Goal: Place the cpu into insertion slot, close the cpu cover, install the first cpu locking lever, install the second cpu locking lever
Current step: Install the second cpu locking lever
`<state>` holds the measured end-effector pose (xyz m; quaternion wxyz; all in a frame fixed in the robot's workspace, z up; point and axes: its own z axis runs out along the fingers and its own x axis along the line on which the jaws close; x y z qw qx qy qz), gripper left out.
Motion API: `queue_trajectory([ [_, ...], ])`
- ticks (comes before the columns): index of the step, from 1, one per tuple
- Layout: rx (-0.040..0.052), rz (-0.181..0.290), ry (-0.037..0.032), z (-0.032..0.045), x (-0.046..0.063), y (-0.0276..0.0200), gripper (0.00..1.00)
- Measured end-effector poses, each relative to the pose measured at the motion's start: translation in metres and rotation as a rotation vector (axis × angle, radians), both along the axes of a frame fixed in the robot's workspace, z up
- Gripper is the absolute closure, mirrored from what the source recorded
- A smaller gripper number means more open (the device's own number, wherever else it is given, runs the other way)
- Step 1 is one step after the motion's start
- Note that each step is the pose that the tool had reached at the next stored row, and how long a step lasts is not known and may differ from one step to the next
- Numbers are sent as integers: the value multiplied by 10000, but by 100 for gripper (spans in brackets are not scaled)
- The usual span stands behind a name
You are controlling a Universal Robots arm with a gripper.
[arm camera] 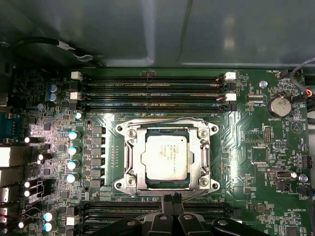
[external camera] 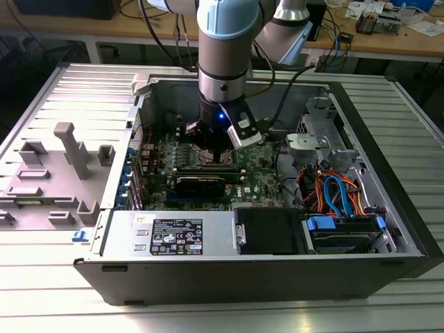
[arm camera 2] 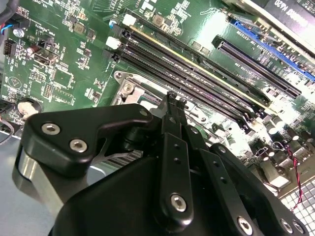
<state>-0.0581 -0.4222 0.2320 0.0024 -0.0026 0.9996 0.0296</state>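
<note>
In the first wrist view the cpu (arm camera: 166, 156), a silvery square chip, lies flat in the insertion slot (arm camera: 121, 129) on the green board. The cpu cover (arm camera: 132, 157), a silvery frame, lies closed around it. A thin wire lever (arm camera: 162, 119) runs along one edge of the socket. Another lever (arm camera: 198, 192) shows at the opposite edge, beside my fingertips. My gripper (arm camera: 173, 198) is shut, its black tips pressed together at that socket edge. The second wrist view shows the gripper (arm camera 2: 174, 100) just over the socket's corner (arm camera 2: 129, 88). In the exterior view the gripper (external camera: 214, 147) reaches down inside the open case.
Long black memory slots (arm camera: 152, 91) flank the socket on two sides. A row of capacitors (arm camera: 74, 147) and a coin battery (arm camera: 279, 105) stand nearby. The case holds a power supply (external camera: 173, 236) and coloured cables (external camera: 333, 194). A grey fixture (external camera: 69, 149) sits at the exterior view's left.
</note>
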Motion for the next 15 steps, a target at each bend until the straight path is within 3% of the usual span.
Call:
queue_trajectory([
  [4, 33, 1, 3, 0, 1, -2, 89],
  [7, 82, 0, 63, 0, 0, -8, 89],
  [8, 90, 0, 189, 0, 2, -12, 89],
  [9, 87, -2, 389, 1, 14, -18, 89],
  [10, 86, -1, 484, 2, 20, -20, 89],
  [13, 89, -3, 654, 0, 44, -22, 89],
  [14, 87, -3, 731, 6, 98, -22, 89],
  [15, 90, -3, 741, 36, 101, -22, 89],
])
